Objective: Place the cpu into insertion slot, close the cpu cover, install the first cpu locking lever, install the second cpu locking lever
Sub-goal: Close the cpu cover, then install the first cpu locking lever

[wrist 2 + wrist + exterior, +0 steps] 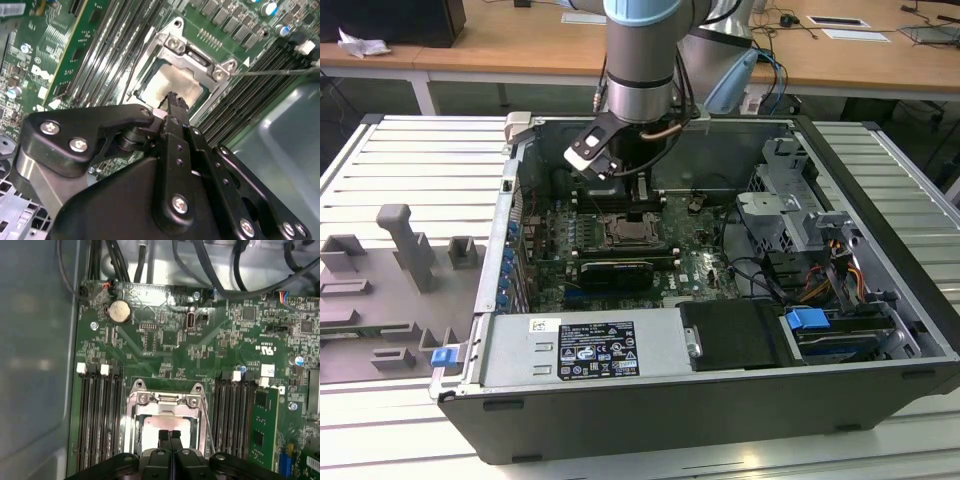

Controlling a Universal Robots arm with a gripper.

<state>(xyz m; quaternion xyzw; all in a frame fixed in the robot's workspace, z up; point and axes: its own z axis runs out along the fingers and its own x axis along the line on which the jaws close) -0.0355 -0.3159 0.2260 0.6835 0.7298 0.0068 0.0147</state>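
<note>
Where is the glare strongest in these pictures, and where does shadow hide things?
In both wrist views the cpu glares pale inside the cpu cover; in the first wrist view the case wall carries a hazy reflection; in the exterior view the motherboard lies dim under the arm, while the ribbed table is brightly lit.

Silver-grey arm (640, 95) with pale blue joint caps carries a black gripper (172, 100) studded with silver screws.

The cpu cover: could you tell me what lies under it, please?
The cpu shows through the cpu cover opening; the socket beneath is hidden, and the gripper covers part of the cpu.
</note>
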